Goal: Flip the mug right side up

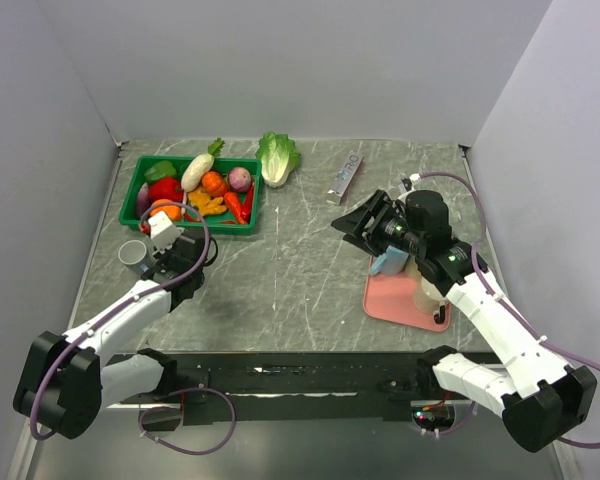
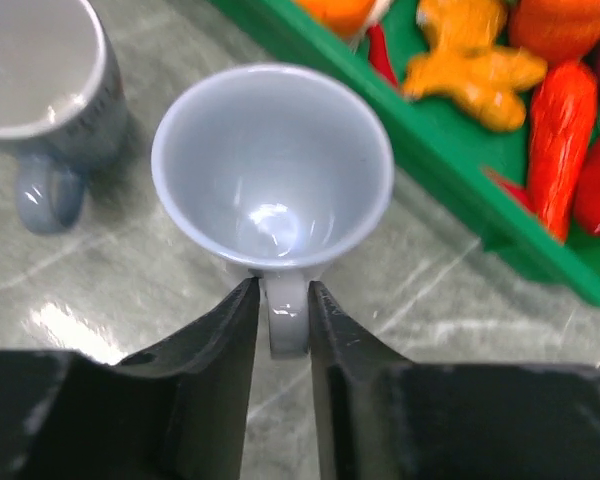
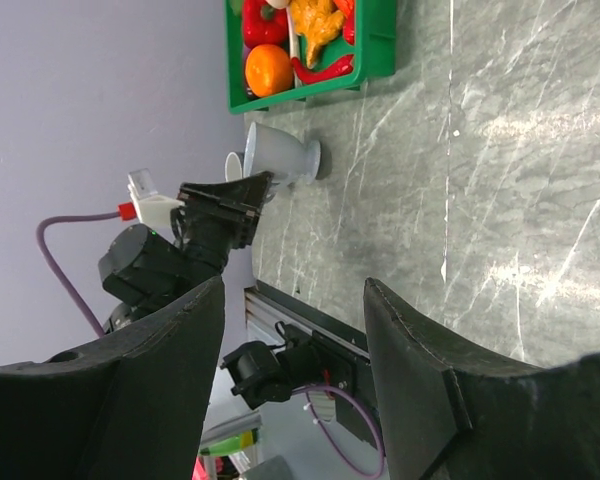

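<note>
While the mug (image 2: 272, 170) stands mouth-up on the table (image 2: 450, 330), centre of the left wrist view | left fingers (image 2: 220, 380) narrow, flanking its handle (image 2: 287, 320), grip uncertain | right fingers (image 3: 150, 370) wide, empty

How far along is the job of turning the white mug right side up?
Done: the white mug sits opening-up beside the green tray. In hand: the left gripper flanks its handle and has not yet let go. Left: open the gripper and draw the arm clear. The right gripper hangs open, holding nothing.
</note>
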{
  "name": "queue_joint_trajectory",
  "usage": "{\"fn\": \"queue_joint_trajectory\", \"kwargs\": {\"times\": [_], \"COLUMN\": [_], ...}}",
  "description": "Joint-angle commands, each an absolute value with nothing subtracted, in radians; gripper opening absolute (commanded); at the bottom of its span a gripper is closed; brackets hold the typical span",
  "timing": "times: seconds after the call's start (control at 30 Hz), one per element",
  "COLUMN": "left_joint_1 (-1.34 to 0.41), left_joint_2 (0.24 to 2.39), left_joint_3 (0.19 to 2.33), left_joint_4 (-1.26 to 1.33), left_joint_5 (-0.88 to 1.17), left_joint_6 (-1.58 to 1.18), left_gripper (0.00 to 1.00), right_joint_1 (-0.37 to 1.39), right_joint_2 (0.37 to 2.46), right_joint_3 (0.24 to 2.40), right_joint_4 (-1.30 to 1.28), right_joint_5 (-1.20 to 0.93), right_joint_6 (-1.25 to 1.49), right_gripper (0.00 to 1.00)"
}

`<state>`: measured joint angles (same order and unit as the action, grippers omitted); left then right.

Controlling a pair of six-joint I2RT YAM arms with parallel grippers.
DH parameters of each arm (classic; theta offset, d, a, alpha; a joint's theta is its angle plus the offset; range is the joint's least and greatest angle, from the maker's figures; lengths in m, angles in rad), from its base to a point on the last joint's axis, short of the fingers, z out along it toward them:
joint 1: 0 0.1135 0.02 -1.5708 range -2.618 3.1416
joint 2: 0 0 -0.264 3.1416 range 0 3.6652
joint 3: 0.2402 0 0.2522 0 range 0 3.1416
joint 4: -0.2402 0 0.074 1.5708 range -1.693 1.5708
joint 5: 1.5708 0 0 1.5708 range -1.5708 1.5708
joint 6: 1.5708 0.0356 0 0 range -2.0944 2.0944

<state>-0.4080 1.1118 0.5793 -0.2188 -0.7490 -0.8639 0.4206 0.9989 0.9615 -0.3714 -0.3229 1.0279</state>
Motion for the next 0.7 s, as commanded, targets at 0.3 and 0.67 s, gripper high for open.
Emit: {"fn": "queue_joint_trajectory", "kwargs": {"times": [0.3, 0.67], "left_joint_1": [-0.410, -0.416], "left_joint_2": [1.128, 0.994], "left_joint_3": [0.571, 0.644], "left_joint_4": [-0.253, -0.417], "left_joint_5": [-0.686, -0.647], "left_joint_6": [-0.917, -0.887], "left_gripper": [0.57, 0.96], "right_joint_1": [0.403, 0.400], "right_joint_2": [0.983, 1.022], "right_joint_3": [0.973, 1.028], "right_joint_4": [-0.367, -0.521], "right_joint_5": [-0.324, -0.250], "right_joint_6": [1.035, 0.991], "right_gripper": [0.65, 0.95]}}
